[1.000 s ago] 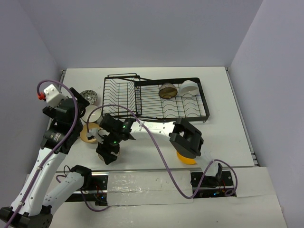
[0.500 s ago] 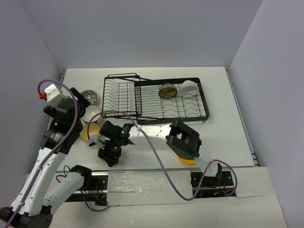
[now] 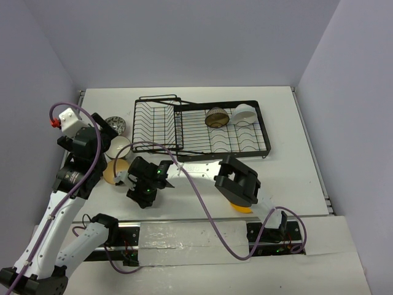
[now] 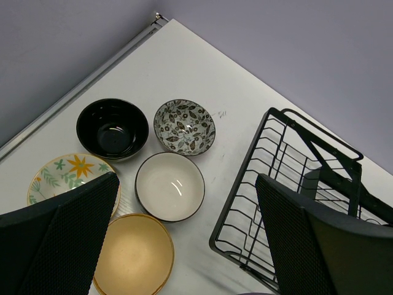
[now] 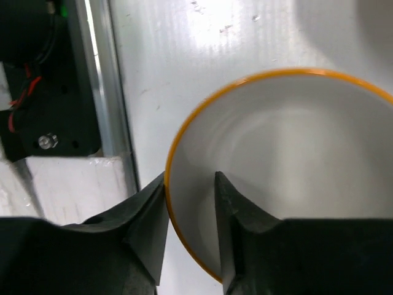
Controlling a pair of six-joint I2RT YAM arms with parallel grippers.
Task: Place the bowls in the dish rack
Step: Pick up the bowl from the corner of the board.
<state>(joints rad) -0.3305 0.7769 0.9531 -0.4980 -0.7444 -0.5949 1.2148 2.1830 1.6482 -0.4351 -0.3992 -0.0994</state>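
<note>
An orange-rimmed bowl point(image 5: 295, 153) with a pale inside sits on the table by the near rail. My right gripper point(image 5: 189, 178) straddles its rim, outer finger against the rim, inner finger inside with a gap showing. From above, that gripper point(image 3: 136, 195) covers this bowl. My left gripper point(image 4: 187, 184) hangs open high over a white bowl point(image 4: 169, 185), tan bowl point(image 4: 132, 255), black bowl point(image 4: 112, 129), leaf-patterned bowl point(image 4: 184, 126) and flowered bowl point(image 4: 64, 175). The dish rack point(image 3: 202, 126) holds a brown bowl point(image 3: 217, 117) and a white bowl point(image 3: 245, 112).
A bright orange-yellow bowl point(image 3: 241, 207) lies under my right arm's elbow. The metal base rail point(image 5: 107, 92) runs close beside the gripped bowl. A purple cable point(image 3: 196, 184) loops over the table between the arms. The rack's basket end point(image 4: 276, 178) stands right of the loose bowls.
My right gripper's jaws have narrowed around the bowl's rim, and the right wrist and elbow have shifted slightly left. The left arm has barely moved.
</note>
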